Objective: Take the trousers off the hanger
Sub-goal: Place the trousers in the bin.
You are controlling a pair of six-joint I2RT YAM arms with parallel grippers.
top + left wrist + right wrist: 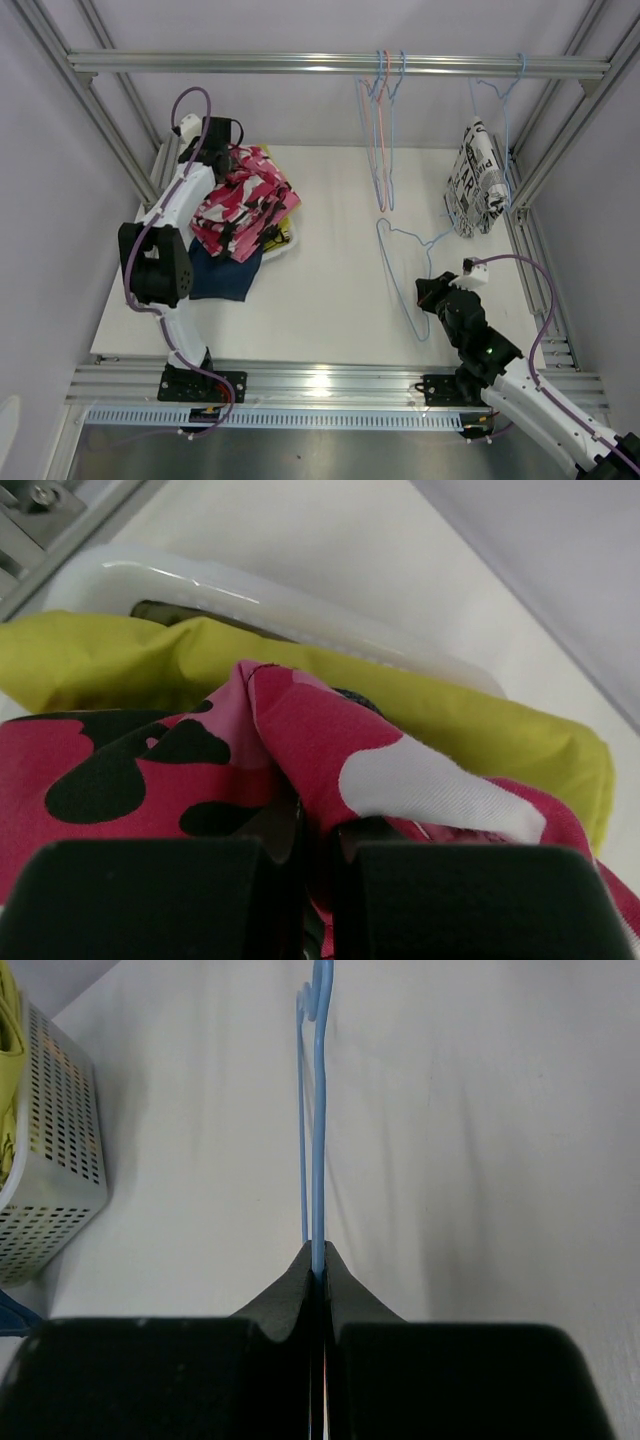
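Note:
My left gripper [230, 157] is shut on the pink-red patterned trousers [243, 205], which top a pile at the table's left; the left wrist view shows the fingers [318, 830] pinching a fold of that cloth [320, 730]. Plain yellow trousers [288, 222] [480, 730] and navy trousers [225, 275] lie under them. The camouflage pair is hidden. The white trousers with newspaper lettering [477, 180] hang from a blue hanger on the rail at the right. My right gripper [428, 293] [318, 1265] is shut on the wire of an empty blue hanger [398, 255] [318, 1140] held over the table.
Several empty wire hangers [382, 120] hang from the top rail [200, 63]. A white perforated basket [55, 1160] [200, 580] sits under the pile. Aluminium frame posts [560, 130] stand on both sides.

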